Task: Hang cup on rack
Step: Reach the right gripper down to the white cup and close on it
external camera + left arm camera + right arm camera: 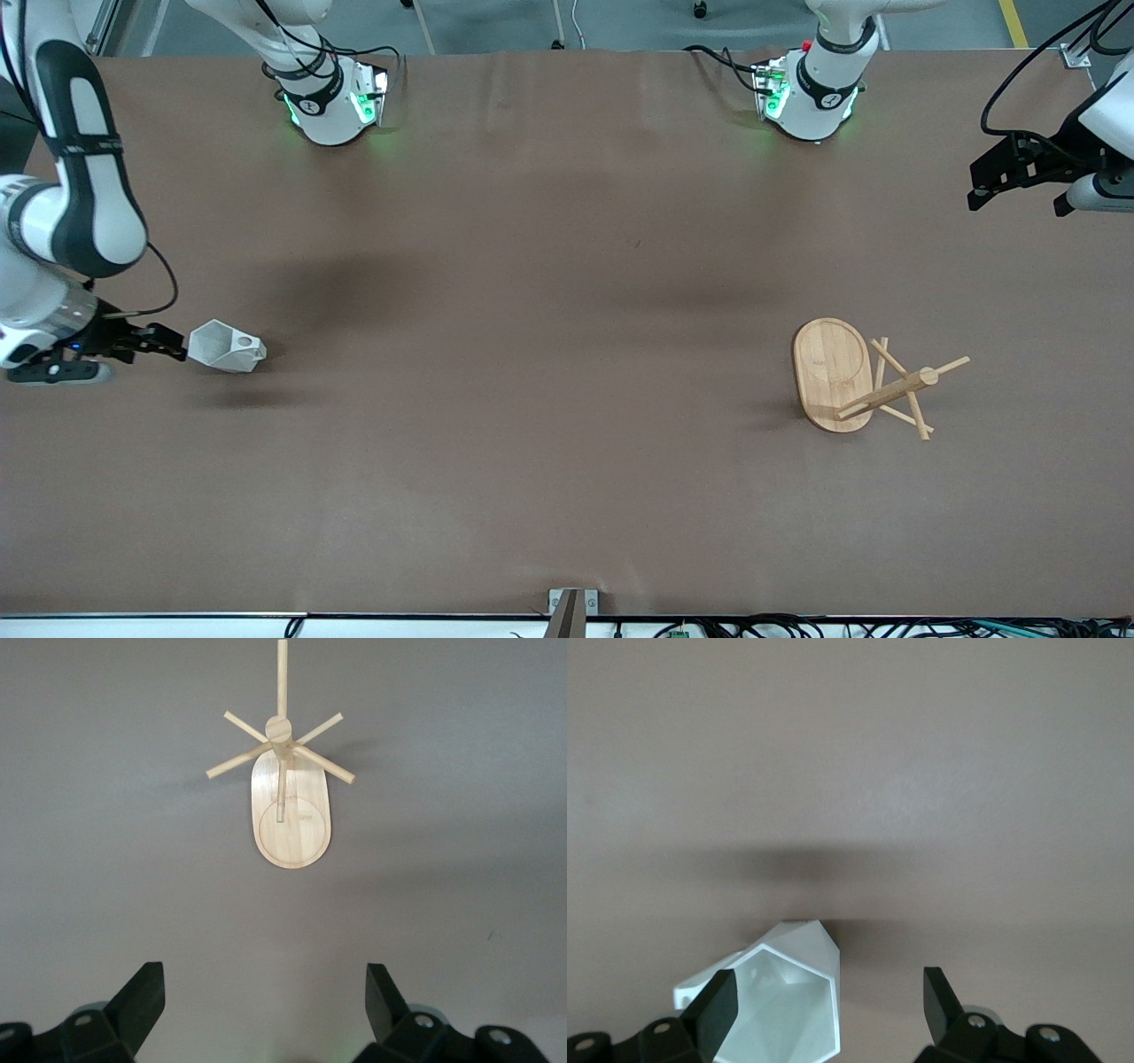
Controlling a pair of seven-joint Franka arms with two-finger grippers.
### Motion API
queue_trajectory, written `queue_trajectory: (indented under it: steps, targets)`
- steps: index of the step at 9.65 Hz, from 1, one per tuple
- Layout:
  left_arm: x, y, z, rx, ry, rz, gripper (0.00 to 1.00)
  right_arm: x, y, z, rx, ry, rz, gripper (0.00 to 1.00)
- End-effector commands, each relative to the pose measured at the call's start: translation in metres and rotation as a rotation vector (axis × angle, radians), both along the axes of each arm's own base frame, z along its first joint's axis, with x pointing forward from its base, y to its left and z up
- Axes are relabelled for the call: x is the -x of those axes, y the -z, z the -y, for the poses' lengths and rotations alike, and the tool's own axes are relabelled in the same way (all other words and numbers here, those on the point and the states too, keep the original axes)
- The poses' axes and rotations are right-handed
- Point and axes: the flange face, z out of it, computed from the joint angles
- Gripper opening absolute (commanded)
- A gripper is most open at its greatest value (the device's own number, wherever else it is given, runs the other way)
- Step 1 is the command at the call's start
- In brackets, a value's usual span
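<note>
The cup [226,346] is white and faceted, with an angular rim, and is seen standing upright on the brown bench [549,310] toward the right arm's end. Its open mouth [780,1014] is shown in the right wrist view, with the pale interior visible.

The rack [864,379] is made of light wood: an oval base, a central post and thin pegs spreading from the post. It is placed upright on the bench toward the left arm's end, well apart from the cup.
</note>
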Motion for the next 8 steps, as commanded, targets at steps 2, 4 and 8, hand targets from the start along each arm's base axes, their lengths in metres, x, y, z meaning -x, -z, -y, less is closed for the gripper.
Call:
queue_trajectory:
  steps: [2, 4, 8]
  targets:
    - [-0.006, 0.013, -0.002, 0.015, 0.020, -0.041, 1.00, 0.017, 0.024, 0.007, -0.030, -0.023, -0.031, 0.89]
    - [-0.006, 0.013, -0.002, 0.015, 0.022, -0.041, 1.00, 0.021, 0.046, 0.013, -0.079, -0.029, -0.049, 0.81]
    - [-0.006, 0.014, -0.002, 0.015, 0.020, -0.042, 1.00, 0.022, 0.054, 0.014, -0.113, -0.032, -0.045, 0.20]
